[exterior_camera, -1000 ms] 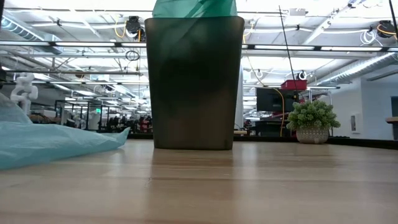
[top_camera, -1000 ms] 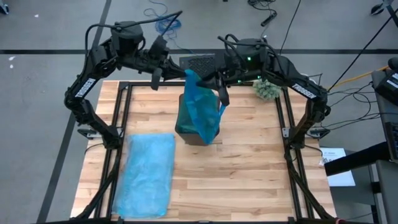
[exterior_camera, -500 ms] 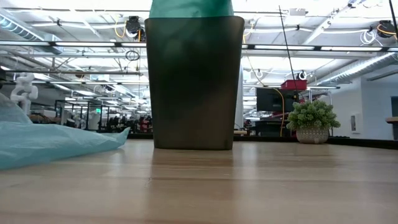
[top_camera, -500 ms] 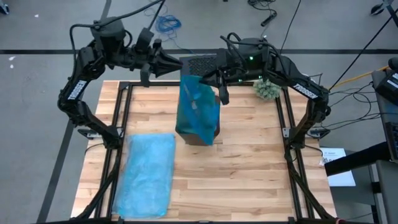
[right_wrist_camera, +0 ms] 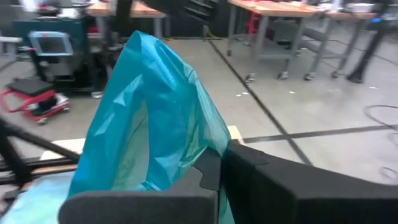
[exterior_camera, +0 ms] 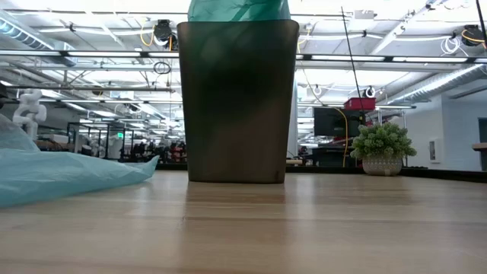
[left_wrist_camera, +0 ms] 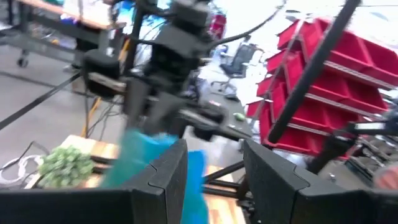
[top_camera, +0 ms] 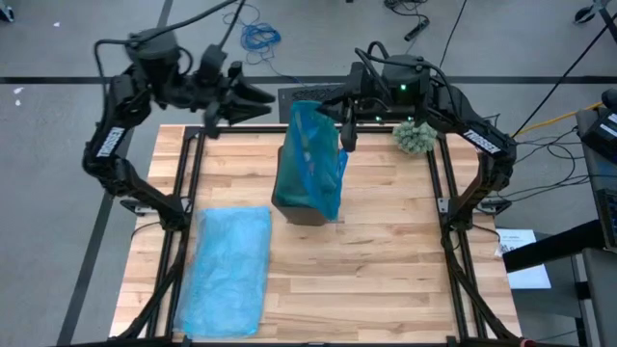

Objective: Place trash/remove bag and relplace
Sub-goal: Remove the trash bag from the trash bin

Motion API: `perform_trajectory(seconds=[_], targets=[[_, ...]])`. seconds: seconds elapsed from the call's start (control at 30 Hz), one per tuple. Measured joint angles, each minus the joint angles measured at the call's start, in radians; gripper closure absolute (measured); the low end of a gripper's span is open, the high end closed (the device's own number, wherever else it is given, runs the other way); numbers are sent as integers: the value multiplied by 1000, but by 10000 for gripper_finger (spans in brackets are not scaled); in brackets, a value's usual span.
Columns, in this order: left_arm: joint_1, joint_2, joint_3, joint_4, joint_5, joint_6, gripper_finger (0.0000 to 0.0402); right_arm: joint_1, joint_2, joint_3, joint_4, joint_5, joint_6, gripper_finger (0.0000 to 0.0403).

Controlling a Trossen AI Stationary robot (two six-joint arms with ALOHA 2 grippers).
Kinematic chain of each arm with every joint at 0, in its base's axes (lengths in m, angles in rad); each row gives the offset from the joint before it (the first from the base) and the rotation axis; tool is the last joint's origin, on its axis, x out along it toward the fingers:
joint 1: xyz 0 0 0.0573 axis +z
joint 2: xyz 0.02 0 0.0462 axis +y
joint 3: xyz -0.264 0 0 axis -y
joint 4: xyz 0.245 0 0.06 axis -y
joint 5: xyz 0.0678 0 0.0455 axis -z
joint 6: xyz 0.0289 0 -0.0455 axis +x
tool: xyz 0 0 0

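Blue plastic bags number two: one bag [top_camera: 313, 159] stands upright in the single dark bin [top_camera: 289, 207] at frame centre, top pinched shut by the right pincer [top_camera: 339, 120]; the flat bag [top_camera: 227, 270] lies lengthwise lower left on the counter [top_camera: 386, 270]. Left pincer [top_camera: 255, 96], upper left, gapes empty.

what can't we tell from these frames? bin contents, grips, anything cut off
- Bin contents: hidden by its dark wall in the low view and by the blue bag in the high view. No trash visible.
- Bag top: cut off by the low view's upper edge.
- Right gripper: shut on the bag; its wrist view hides the contact behind its own fingers.
- Left gripper: open, clear of the bag; left wrist view blurred.
- Spare bag: cut off at the low view's left edge.
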Motion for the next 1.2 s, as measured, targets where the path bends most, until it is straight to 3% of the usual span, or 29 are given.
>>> perform_trajectory(seconds=[0.13,0.37,0.47,0.8,1.03,1.2], targets=[[-36,-41,0,-43,-30,1,249,-12,-7,0,1,29,-1,403],[-137,-62,0,-298,-253,-32,264,-17,-13,0,2,28,-14,403],[-184,-28,0,-347,-284,-59,285,-19,-14,0,3,28,-14,403],[-227,48,0,-295,-293,-59,395,-47,-11,0,1,38,0,403],[-227,47,0,-135,-314,-112,396,-74,-11,0,-15,51,30,403],[-227,71,1,-186,-326,-135,395,-81,-10,0,-14,62,19,403]])
